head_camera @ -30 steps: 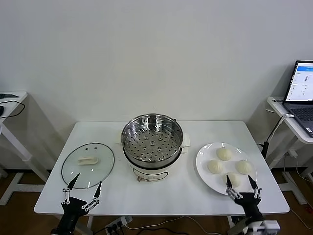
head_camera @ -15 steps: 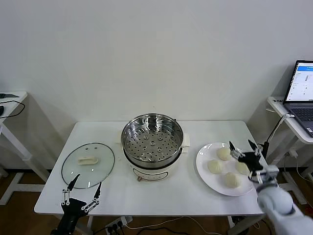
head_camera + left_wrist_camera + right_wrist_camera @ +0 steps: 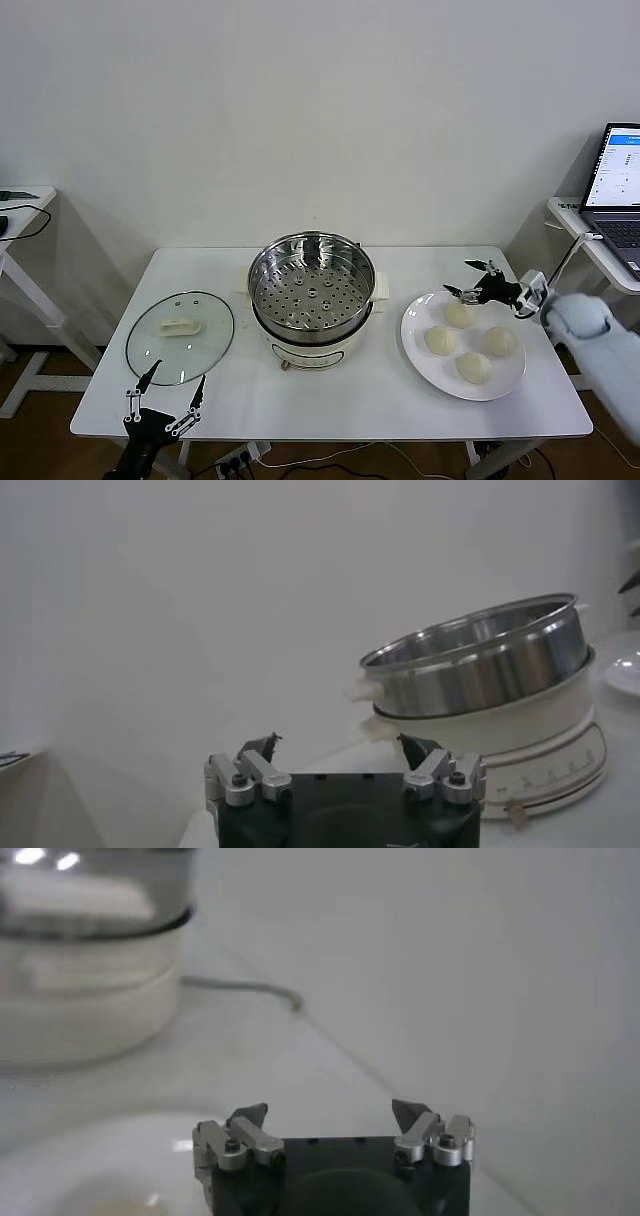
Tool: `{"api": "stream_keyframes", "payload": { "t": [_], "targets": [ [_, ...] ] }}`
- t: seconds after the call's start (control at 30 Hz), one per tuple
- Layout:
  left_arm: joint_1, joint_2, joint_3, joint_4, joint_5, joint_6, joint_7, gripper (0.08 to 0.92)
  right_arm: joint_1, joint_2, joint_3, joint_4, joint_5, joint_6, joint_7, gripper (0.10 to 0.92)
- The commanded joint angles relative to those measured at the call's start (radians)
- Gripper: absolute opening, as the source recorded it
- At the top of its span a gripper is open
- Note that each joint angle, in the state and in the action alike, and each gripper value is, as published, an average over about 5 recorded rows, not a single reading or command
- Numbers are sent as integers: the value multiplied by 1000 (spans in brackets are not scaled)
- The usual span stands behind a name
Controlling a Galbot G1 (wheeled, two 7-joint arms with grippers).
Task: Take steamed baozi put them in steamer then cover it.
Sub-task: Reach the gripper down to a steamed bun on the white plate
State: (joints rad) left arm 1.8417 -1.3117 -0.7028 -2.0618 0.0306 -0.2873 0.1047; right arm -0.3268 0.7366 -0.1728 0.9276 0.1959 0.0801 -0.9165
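Four cream-white baozi [image 3: 459, 314] lie on a white plate [image 3: 415, 343] at the table's right. The shiny steamer [image 3: 311, 288] with its perforated tray stands empty at the middle on a white base; it also shows in the left wrist view [image 3: 480, 668] and blurred in the right wrist view [image 3: 85, 908]. The glass cover [image 3: 180, 336] lies flat at the left. My right gripper [image 3: 474, 281] is open and empty, hovering just above the farthest bun. My left gripper [image 3: 165, 394] is open and empty, raised over the table's front left edge, near the cover.
A laptop [image 3: 616, 188] sits on a side table at the far right. Another side table [image 3: 22, 205] with a cable stands at the far left. A white wall runs behind the table.
My right arm has swung up from the table's front edge, over the plate, to above the farthest bun. The left arm has stayed put.
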Motion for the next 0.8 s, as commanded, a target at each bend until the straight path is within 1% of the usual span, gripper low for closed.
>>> {"api": "stream_keyframes", "payload": {
  "t": [0.03, 0.27, 0.43, 0.8],
  "targets": [
    [6, -9, -2, 6, 4, 1, -3, 823, 351, 83, -268, -260, -338, 77, -386, 823],
    [16, -18, -10, 17, 10, -2, -12, 823, 403, 180, -343, -340, -453, 124, -400, 823],
    [19, -23, -14, 18, 12, -3, -14, 823, 395, 223, -344, -376, -511, 148, -377, 823],
    [19, -26, -11, 25, 17, -1, -19, 823, 363, 259, -330, -425, -539, 172, -304, 823]
  ]
}}
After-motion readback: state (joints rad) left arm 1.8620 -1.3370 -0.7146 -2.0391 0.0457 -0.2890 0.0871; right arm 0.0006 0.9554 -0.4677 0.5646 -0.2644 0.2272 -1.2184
